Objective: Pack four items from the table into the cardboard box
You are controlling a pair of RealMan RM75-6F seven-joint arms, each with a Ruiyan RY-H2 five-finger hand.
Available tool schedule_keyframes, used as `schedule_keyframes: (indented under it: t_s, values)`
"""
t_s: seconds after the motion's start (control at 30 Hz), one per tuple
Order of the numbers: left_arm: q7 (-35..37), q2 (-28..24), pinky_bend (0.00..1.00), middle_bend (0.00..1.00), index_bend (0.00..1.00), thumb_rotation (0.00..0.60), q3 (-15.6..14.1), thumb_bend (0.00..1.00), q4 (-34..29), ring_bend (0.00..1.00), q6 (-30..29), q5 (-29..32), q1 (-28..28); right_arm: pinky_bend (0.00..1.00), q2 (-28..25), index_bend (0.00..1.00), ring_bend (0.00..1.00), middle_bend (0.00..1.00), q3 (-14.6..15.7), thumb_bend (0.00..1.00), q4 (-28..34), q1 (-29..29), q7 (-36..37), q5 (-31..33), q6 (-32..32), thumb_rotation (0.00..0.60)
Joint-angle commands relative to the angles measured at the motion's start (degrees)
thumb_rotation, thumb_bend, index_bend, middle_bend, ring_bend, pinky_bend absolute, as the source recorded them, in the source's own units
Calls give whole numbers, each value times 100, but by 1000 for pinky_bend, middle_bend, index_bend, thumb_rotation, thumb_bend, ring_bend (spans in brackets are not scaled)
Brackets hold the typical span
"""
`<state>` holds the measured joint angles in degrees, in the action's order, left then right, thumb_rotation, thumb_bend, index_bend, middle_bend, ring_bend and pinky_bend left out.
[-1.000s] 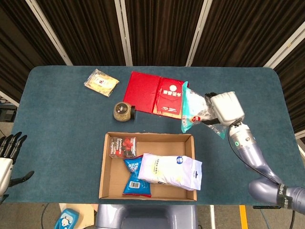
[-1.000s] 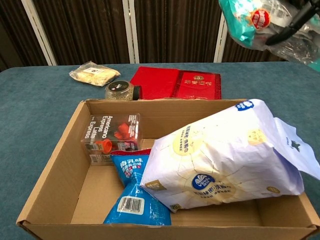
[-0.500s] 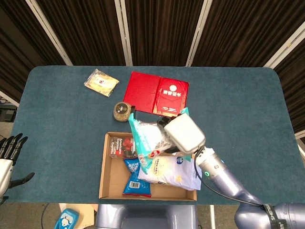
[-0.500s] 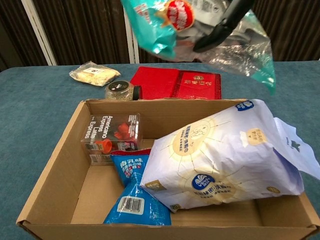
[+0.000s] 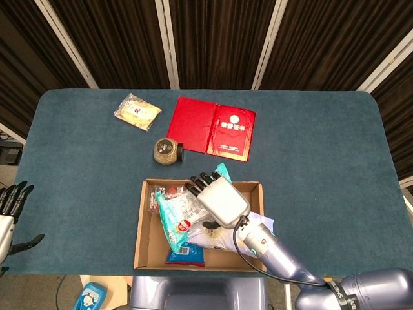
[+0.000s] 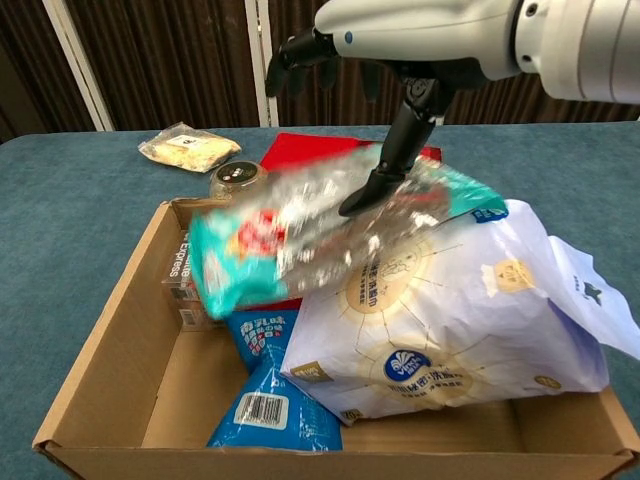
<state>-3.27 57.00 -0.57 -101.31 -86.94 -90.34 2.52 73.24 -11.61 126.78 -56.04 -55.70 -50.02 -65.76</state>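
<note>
Teal snack bag (image 6: 300, 240) blurred beneath right hand's (image 6: 400, 40) spread fingers (image 6: 385, 180).

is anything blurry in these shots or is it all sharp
In the chest view, the teal snack bag is smeared by motion blur under the right hand, while the white pouch and cardboard box stay crisp. In the head view, the same bag looks only slightly soft, and the red folder is sharp.

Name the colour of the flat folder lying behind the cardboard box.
Red folder with a gold emblem; clearest in the head view.
</note>
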Motion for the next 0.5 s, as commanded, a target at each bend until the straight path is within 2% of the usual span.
schedule_keyframes:
  t_s: [0.03,0.3,0.5]
  values:
    - [1,4,0,0,0,600,4,32,1,0,5,-5,7,231,-4,50,82,57,2,42,71,-70,-125,141,-93,600]
    - [-31,26,0,0,0,600,-6,32,-6,0,30,-28,23,189,-188,37,68,42,-15,35,283,-127,-397,270,-441,600]
    - [-2,20,0,0,0,600,-3,31,-10,0,-17,-48,6,172,-623,37,68,42,-11,34,318,148,-307,63,-936,600]
